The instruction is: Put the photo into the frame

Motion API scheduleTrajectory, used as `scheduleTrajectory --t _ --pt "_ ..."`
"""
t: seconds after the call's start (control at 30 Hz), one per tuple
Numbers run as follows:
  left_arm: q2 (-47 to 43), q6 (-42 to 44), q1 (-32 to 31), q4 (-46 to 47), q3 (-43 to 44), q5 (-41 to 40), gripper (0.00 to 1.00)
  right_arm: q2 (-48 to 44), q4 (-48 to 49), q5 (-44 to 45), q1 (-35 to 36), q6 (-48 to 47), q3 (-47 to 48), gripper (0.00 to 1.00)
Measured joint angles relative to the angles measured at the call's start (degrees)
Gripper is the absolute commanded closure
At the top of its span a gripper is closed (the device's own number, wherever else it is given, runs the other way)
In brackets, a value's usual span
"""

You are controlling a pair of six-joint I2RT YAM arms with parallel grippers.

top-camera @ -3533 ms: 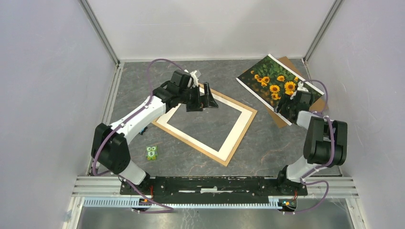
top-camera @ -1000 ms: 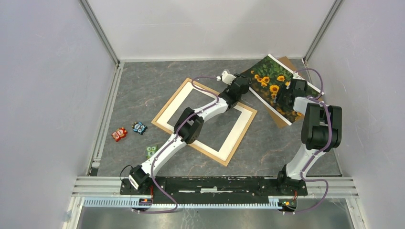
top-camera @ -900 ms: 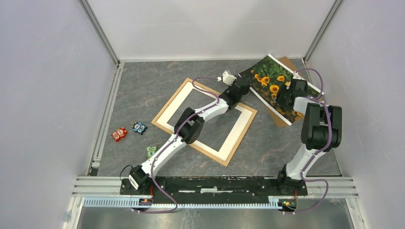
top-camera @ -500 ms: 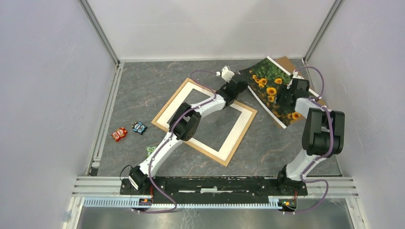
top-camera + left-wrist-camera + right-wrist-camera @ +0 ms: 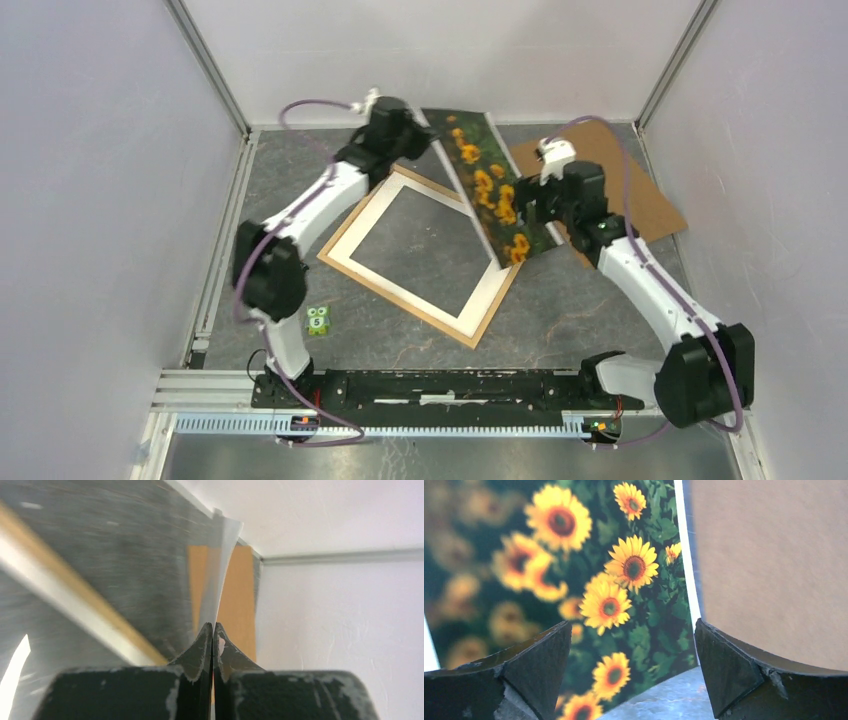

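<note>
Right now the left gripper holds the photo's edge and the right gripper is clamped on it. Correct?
No: the left gripper holds the photo's edge, but the right gripper is open, as the right wrist view shows.

A grey marbled worktop, enclosed by white walls on three sides. A large rectangular frame of thin light wooden strips lies flat on it, turned cornerwise, with grey surface showing through its opening. Beyond the frame's right side, toward the back wall, lies a flat brown rectangular backing board. Near the frame's left corner, apart from it, sits a small green toy marked 5.
</note>
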Motion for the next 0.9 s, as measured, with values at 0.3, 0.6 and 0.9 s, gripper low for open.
scheduleTrajectory --t 0.3,0.6,0.9 --pt "-22.49 8.41 23.06 -12.72 -27.28 10.03 0.98 -4.31 0.83 2.89 26.88 -9.94 -8.85 0.02" --pt "-30.64 15.37 28.41 -18.14 -38.51 13.92 0.98 -9.35 10.82 4.39 44.87 -25.31 -21.49 0.02" --pt "-30.82 16.11 30.75 -23.08 -38.88 15.45 0.98 -7.89 30.23 7.67 58.6 -30.45 -30.18 0.02"
